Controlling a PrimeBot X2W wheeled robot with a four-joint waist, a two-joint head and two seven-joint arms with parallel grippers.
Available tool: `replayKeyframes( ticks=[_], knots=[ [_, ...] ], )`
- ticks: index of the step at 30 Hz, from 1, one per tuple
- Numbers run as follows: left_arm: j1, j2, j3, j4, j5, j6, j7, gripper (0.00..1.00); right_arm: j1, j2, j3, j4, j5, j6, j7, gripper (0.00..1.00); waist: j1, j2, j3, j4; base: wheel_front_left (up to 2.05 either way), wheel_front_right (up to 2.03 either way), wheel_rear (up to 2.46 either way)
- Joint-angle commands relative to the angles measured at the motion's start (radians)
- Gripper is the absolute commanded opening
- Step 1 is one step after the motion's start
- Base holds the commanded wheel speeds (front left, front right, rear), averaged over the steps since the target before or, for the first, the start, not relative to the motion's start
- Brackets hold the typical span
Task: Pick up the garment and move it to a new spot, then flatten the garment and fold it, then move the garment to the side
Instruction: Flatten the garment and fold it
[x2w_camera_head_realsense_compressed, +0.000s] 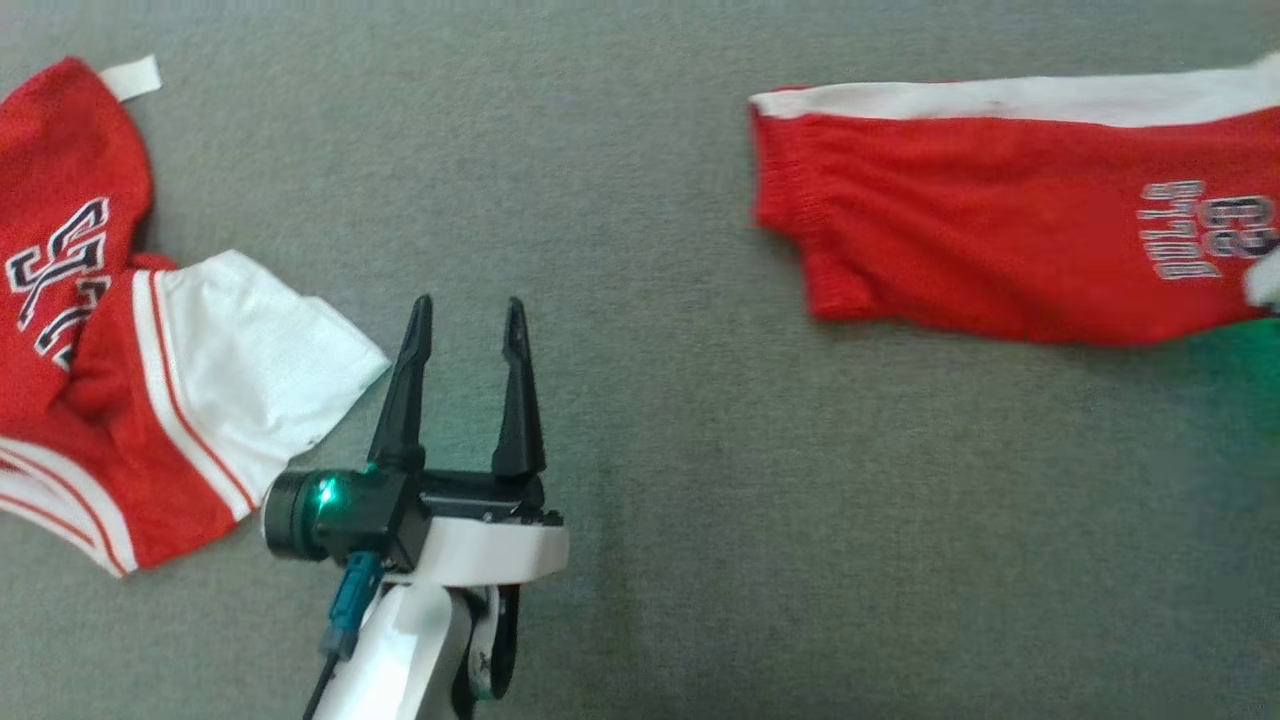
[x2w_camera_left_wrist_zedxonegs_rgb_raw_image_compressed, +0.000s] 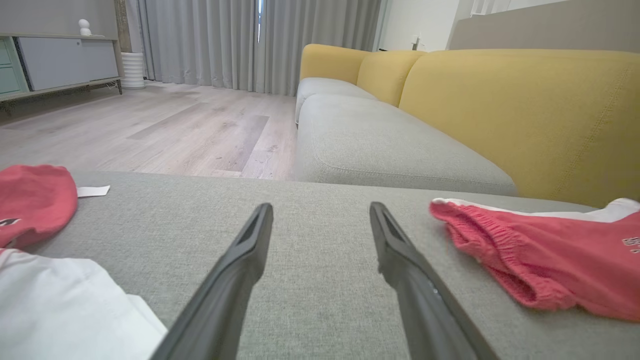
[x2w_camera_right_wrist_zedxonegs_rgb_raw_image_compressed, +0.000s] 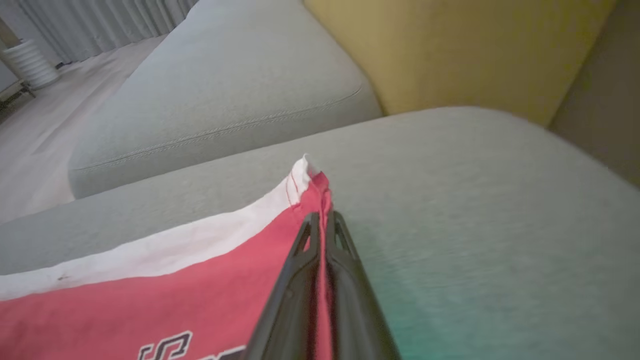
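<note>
Red jersey (x2w_camera_head_realsense_compressed: 90, 400) lies crumpled at the left edge of the grey cushion (x2w_camera_head_realsense_compressed: 640, 200). One white sleeve is spread toward the middle, and the white tag (x2w_camera_head_realsense_compressed: 130, 78) shows at the jersey's top edge. Black, white-outlined lettering faces up.

Left pincer (x2w_camera_head_realsense_compressed: 470, 302) sits just right of that sleeve with its fingers spread and nothing between them. It is close to the jersey; contact cannot be told.

Red shorts (x2w_camera_head_realsense_compressed: 980, 240) with a white edge band lie well apart on the right side.

Right pincer (x2w_camera_right_wrist_zedxonegs_rgb_raw_image_compressed: 324, 215) is pressed together on a corner of the red shorts, red cloth showing between its fingers.

Yellow sofa back (x2w_camera_left_wrist_zedxonegs_rgb_raw_image_compressed: 525, 110) stands behind.
</note>
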Motion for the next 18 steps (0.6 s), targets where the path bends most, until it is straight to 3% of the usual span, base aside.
replayKeyframes(
  ticks=[1,4,8,18],
  knots=[
    [0.005,0.001,0.043,-0.025,0.01,-0.01,-0.005,1.0,0.021,-0.048,0.011,-0.016,-0.011,0.007,-0.02,0.0,0.0,0.0,-0.021,-0.025,0.0,0.0,0.0],
    [0.013,0.001,0.054,-0.018,0.013,-0.022,-0.005,1.0,0.016,-0.085,0.01,-0.021,-0.024,0.007,-0.037,0.0,0.0,0.0,-0.029,-0.037,0.0,0.0,0.0],
    [0.017,0.001,0.054,-0.008,0.009,-0.033,-0.005,1.0,-0.006,-0.08,0.015,-0.065,-0.044,0.007,-0.054,0.0,0.0,0.0,-0.042,-0.044,0.0,0.0,0.0],
    [0.043,0.001,0.047,0.03,0.001,-0.058,-0.005,1.0,-0.003,0.094,0.135,-0.31,-0.151,0.007,-0.061,0.0,0.0,0.0,-0.1,-0.018,0.0,0.0,0.0]
  ],
)
